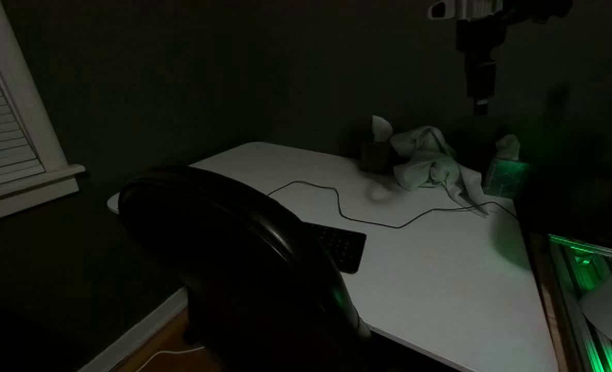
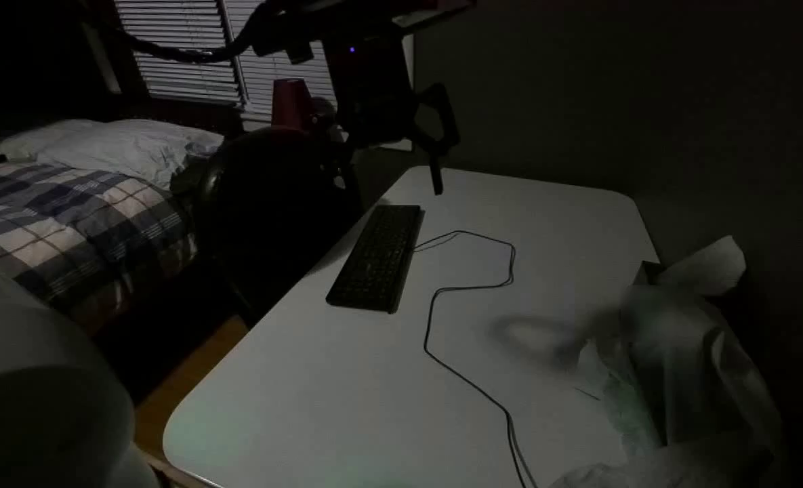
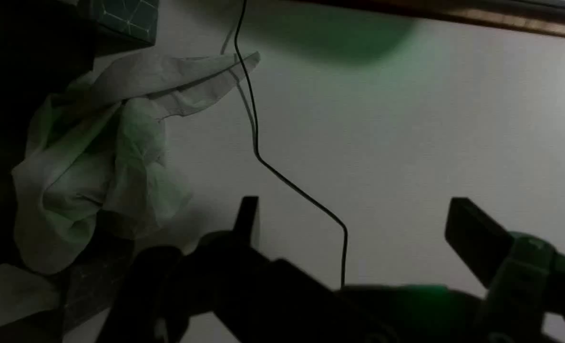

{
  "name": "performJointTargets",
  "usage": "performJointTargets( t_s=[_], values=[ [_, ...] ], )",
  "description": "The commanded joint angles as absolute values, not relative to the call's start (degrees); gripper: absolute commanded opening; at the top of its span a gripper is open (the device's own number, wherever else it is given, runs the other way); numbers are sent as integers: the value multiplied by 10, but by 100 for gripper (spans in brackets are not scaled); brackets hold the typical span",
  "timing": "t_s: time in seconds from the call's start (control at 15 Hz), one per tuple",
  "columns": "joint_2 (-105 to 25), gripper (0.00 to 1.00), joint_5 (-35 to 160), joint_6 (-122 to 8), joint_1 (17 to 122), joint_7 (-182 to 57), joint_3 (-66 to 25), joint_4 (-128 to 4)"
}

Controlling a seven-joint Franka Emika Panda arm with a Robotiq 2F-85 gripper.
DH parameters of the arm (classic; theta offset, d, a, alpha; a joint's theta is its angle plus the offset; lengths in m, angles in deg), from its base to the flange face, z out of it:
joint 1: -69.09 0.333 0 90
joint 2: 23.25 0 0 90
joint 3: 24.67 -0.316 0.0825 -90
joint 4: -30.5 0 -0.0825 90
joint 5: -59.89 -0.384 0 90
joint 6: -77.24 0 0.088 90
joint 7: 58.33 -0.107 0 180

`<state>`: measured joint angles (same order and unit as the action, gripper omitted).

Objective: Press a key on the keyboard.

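Faintly, the keyboard (image 2: 377, 257) shows unreadable key markings (image 2: 368, 268).

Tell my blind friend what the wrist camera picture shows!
The open gripper hangs over a dimly lit white table, a thin black cable bending across it. Crumpled pale material lies at left, with a patterned box at top left.

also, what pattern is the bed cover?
The bed cover is plaid, dark blue and pale; best seen in an exterior view.
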<state>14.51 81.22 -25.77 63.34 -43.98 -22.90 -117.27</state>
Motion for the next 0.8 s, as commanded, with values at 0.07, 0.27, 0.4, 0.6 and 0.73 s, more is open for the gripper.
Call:
performJointTargets(
  t_s=[0.07,0.27,0.4,0.6,0.73],
  values=[
    [145,100,819,-254,648,-446,-217,-1171],
    [142,100,812,-252,655,-454,-226,-1170],
    [143,100,790,-252,685,-451,-241,-1170],
    [132,100,759,-275,733,-456,-264,-1167],
    [117,100,765,-320,751,-473,-282,-1169]
  ],
)
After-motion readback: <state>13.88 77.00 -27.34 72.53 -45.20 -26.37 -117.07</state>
